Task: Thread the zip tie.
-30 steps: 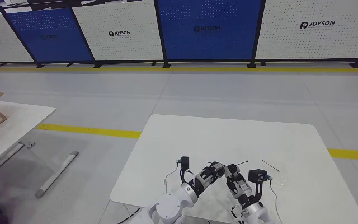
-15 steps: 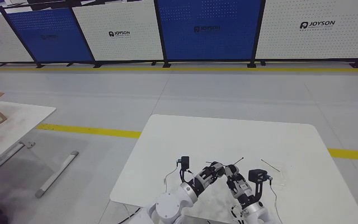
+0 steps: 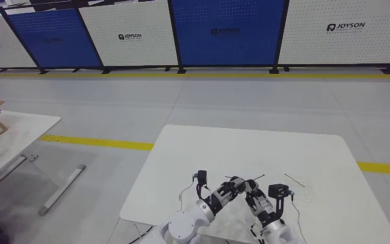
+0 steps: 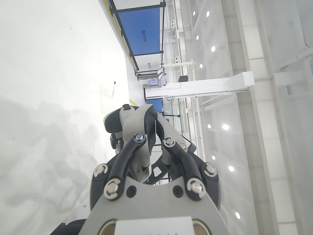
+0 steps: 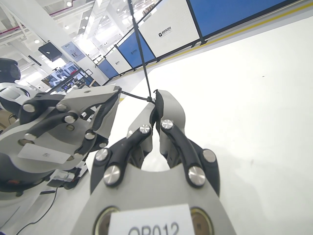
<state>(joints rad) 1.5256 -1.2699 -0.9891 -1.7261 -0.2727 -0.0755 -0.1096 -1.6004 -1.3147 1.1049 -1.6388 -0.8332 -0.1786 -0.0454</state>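
Pinches the thin black zip tie (image 5: 138,35) tight in both — kinked sharply at the right gripper (image 5: 154,102), short end clamped by the left gripper (image 4: 154,118), long strap rising free.

1. Zip tie (image 5: 137,32): plain black. It is a thin strap running up from the tip of the right gripper (image 5: 155,100) and across to the left gripper (image 5: 115,95).
2. Right gripper: matt grey finger shells, black links, bright silver rivets and black ribbed pads. A white label with black print sits at its base.
3. Left gripper: same grey, black and silver scheme.
4. Table (image 5: 244,103), under both grippers: plain white with a few dark specks.
5. Loose tie (image 3: 294,179), on the table past the right gripper, away from the left one: black.
6. Wall panels (image 3: 226,30), far ahead of both grippers: alternating blue and white, with a fine dot grid and black frames.
7. Floor line (image 3: 91,141), beyond the table: yellow. Floor (image 3: 183,97): pale grey.
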